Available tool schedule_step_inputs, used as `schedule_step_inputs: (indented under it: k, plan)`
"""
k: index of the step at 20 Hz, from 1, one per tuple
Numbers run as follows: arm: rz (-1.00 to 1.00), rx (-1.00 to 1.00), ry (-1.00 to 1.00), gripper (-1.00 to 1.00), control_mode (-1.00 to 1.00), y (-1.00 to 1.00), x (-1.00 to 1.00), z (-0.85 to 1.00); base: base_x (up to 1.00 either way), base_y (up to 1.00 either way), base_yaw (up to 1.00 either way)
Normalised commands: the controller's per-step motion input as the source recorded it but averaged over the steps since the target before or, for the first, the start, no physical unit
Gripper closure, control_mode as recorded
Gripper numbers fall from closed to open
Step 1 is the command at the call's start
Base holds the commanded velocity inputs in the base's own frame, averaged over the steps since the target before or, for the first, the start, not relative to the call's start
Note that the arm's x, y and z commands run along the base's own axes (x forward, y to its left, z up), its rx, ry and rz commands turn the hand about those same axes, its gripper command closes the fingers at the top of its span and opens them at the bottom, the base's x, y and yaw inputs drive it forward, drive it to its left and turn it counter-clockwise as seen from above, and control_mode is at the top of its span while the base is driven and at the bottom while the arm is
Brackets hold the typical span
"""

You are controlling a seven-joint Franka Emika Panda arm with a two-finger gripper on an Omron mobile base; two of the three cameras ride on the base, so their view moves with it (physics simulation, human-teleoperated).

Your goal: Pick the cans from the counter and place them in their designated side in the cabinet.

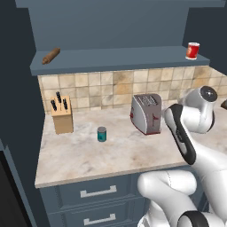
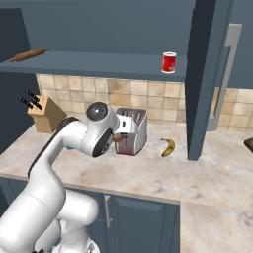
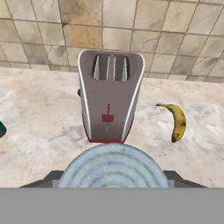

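In the hand view my gripper (image 3: 113, 178) is shut on a can (image 3: 113, 166); its ringed grey metal top sits between the two fingers. From the right base view, a bit of its red-orange label (image 2: 118, 139) shows at the hand, held above the counter (image 1: 88, 155) just in front of the toaster. The teal-labelled can (image 1: 102, 134) stands upright on the counter, left of the toaster, and its edge (image 3: 1, 129) peeks in at the left of the hand view. The cabinet shelf (image 1: 119, 60) runs above the tiled wall.
A silver and red toaster (image 3: 109, 100) stands right ahead of the hand, a banana (image 2: 168, 147) to its right. A knife block (image 1: 62, 115) is at the back left. On the shelf lie a rolling pin (image 1: 51, 56) and a red can with white bands (image 1: 192, 50).
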Motion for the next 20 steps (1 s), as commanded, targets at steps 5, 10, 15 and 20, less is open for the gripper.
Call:
schedule_step_inputs:
  k: [5, 10, 15, 20]
  plan:
    - [0.0, -0.03, -0.07, 1.0, -1.0, 0.0, -0.13, 0.32, 0.0, 0.0, 0.0]
    - [0.0, -0.02, -0.05, 1.0, -1.0, 0.0, -0.1, 0.31, 0.0, 0.0, 0.0]
    - [0.0, -0.03, -0.08, 1.0, -1.0, 0.0, -0.04, 0.32, 0.0, 0.0, 0.0]
    - [0.0, -0.05, -0.08, 1.0, -1.0, 0.0, -0.01, 0.3, 0.0, 0.0, 0.0]
